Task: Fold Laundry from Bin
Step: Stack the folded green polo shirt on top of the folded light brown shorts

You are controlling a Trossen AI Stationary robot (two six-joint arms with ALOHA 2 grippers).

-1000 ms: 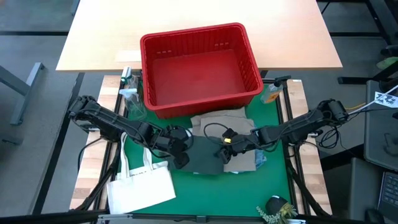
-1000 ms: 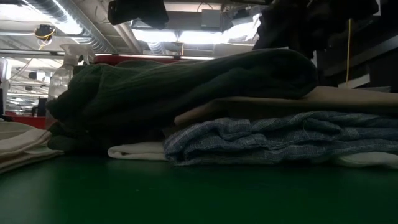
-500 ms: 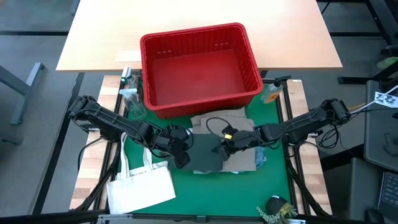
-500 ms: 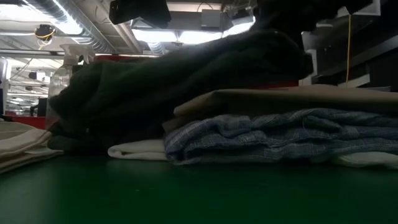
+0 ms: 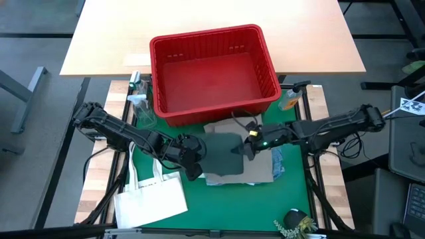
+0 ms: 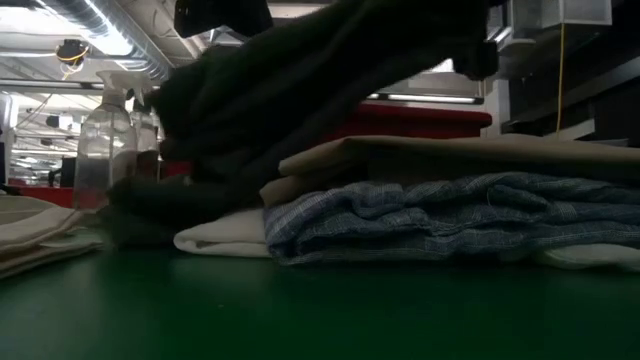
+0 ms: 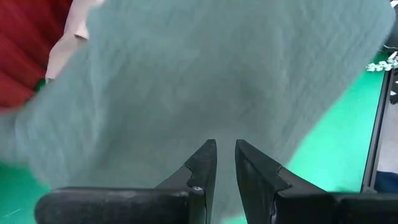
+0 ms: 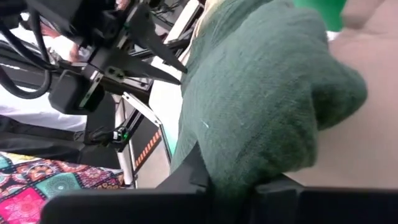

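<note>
A dark green garment [image 5: 222, 153] hangs between my two grippers above the green mat. It slopes from high on the right [image 6: 420, 40] down to the left [image 6: 140, 195]. My left gripper [image 5: 192, 162] is shut at its left near edge. My right gripper [image 5: 247, 149] is shut on its right side. Under it lies a stack with a beige piece [image 6: 450, 155] on top, blue-striped cloth [image 6: 430, 215] below it and white cloth [image 6: 225, 240] at the bottom. The red bin [image 5: 212, 66] stands behind the stack with nothing showing inside. My left gripper has the green garment's left near edge [image 7: 224, 134] at its fingertips, which stand almost together; the pinch itself I cannot see. It comes from the table's left, slanting down. My right gripper pinches a bunched fold at the garment's right side [image 8: 249, 162] between its two fingers. It comes from the table's right, nearly level. That side is lifted clear of the beige piece, and the cloth hangs slack toward the left.
A flat white tote bag [image 5: 149, 199] lies at the near left of the mat. Clear spray bottles [image 6: 100, 140] stand left of the bin, and an orange object [image 5: 290, 99] stands at its right. A pale wooden table [image 5: 212, 16] lies beyond the bin.
My right gripper has shut on the green garment's right side. It has then risen and drawn back toward the table's right and far side. That side has lifted off the beige piece, while the left part stays low by my still left gripper.
</note>
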